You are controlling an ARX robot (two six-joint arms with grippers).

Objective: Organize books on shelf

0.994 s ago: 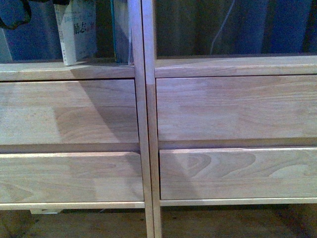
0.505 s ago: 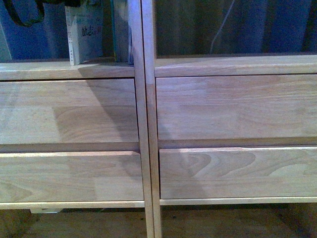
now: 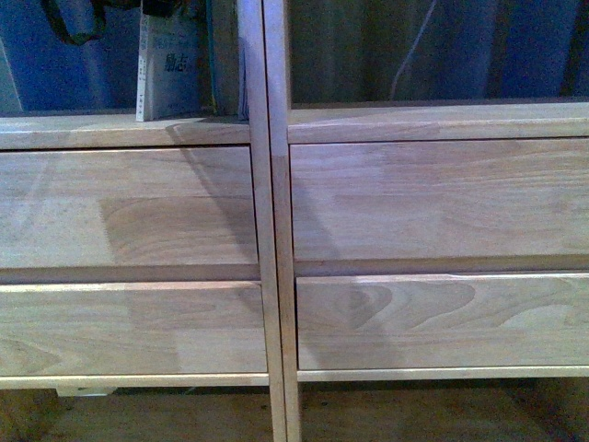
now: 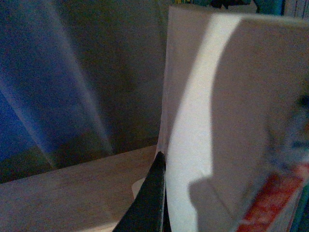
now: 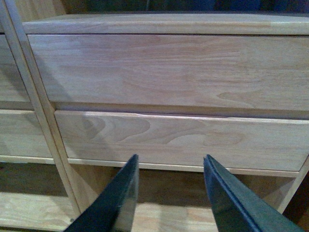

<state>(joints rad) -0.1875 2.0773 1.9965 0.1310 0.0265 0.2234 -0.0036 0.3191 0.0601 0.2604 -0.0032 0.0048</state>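
Observation:
A whitish-grey book [image 3: 170, 69] with dark characters stands upright on top of the left column of the light wood shelf [image 3: 129, 212]. My left gripper [image 3: 167, 7] is shut on its upper part at the frame's top edge. In the left wrist view the pale cover [image 4: 231, 121] with a red mark fills the right half, and one dark finger [image 4: 152, 203] presses against it. A slim book with a teal edge [image 3: 226, 55] stands against the centre post. My right gripper [image 5: 171, 157] hangs open and empty, low in front of a column's lower panel [image 5: 183, 140].
Blue and dark curtain folds [image 3: 442, 46] hang behind the shelf's open back. The centre posts [image 3: 269, 221] divide the two columns. A wooden floor [image 5: 159, 212] shows under the shelf, between its legs.
The held book and my left gripper have moved right along the shelf top, closer to the teal-edged book and the centre post. The right gripper has not visibly changed.

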